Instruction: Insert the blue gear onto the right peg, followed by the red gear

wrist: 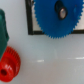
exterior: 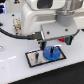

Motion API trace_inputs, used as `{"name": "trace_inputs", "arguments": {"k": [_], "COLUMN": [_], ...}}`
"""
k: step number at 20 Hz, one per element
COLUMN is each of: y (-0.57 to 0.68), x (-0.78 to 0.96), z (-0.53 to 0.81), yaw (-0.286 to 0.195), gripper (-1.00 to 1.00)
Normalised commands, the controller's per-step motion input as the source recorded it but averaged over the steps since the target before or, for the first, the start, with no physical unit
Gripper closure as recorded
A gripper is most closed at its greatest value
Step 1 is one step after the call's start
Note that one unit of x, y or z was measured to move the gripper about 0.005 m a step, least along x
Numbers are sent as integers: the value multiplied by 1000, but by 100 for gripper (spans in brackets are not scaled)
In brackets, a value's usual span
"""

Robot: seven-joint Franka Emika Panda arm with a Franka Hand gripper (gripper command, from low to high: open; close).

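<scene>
The blue gear [exterior: 51, 53] lies flat on the right half of the grey, black-rimmed plate [exterior: 35, 59]. In the wrist view the blue gear [wrist: 50, 22] fills the plate's corner and a dark pin shows in its centre hub, so the right peg sticks up through it. The red gear [wrist: 8, 63] rests on the white table; in the exterior view it is a small red spot [exterior: 63, 40] behind the plate. My gripper [exterior: 51, 45] hangs just above the blue gear, its fingers too small and blurred to read.
The left pin [exterior: 36, 56] stands on the plate's bare half. The arm's white body [exterior: 45, 17] fills the space above the plate. A black cable [exterior: 15, 36] runs across the table at the exterior view's left.
</scene>
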Motion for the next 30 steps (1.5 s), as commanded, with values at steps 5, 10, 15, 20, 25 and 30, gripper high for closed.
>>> {"name": "trace_inputs", "arguments": {"k": [5, 10, 15, 20, 25, 30], "y": [445, 473, 413, 318, 52, -43], "x": [-451, -400, -391, -327, -200, -31], "z": [3, 1, -95, -284, -413, -320], "yaw": [0, 0, 0, 0, 0, 0], "gripper": [-100, -100, -100, -100, -100, 100]}}
